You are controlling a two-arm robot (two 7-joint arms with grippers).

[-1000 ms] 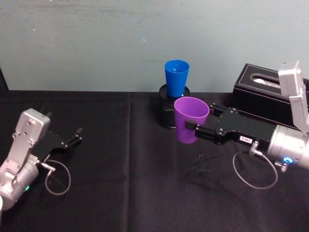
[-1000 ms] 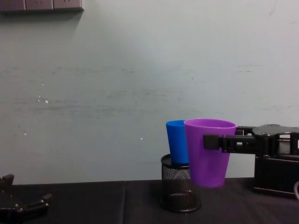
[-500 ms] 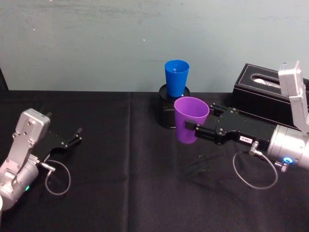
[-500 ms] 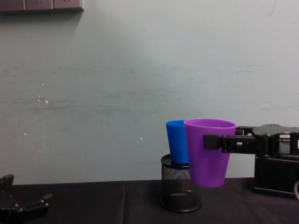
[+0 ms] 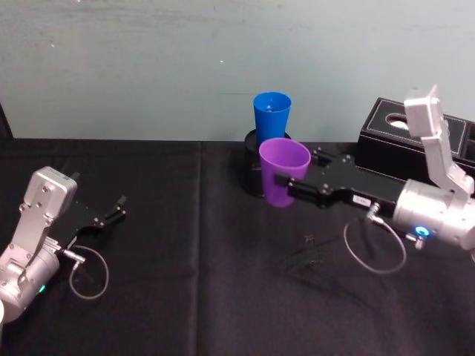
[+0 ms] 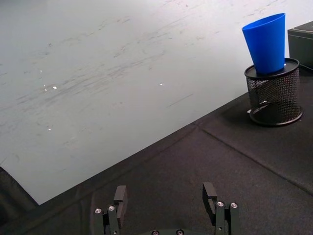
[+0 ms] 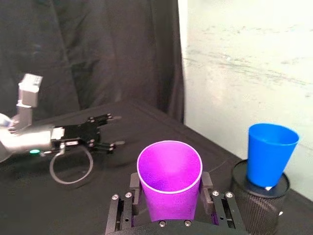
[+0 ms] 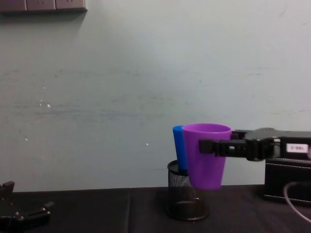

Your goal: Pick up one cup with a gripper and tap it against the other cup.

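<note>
Two cups now nearer: right gripper (image 5: 285,183), jaws clenched on purple cup (image 5: 285,165), has swung toward blue cup (image 5: 272,119).

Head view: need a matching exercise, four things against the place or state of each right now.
Things:
1. purple cup
2. blue cup
3. left gripper
4. black box

Place or state:
A. standing on the black mesh pot
B. open, parked at the far left
C. at the back right
D. lifted, clamped in the right gripper

Pairs: 1-D, 2-A, 3-B, 4-C.
</note>
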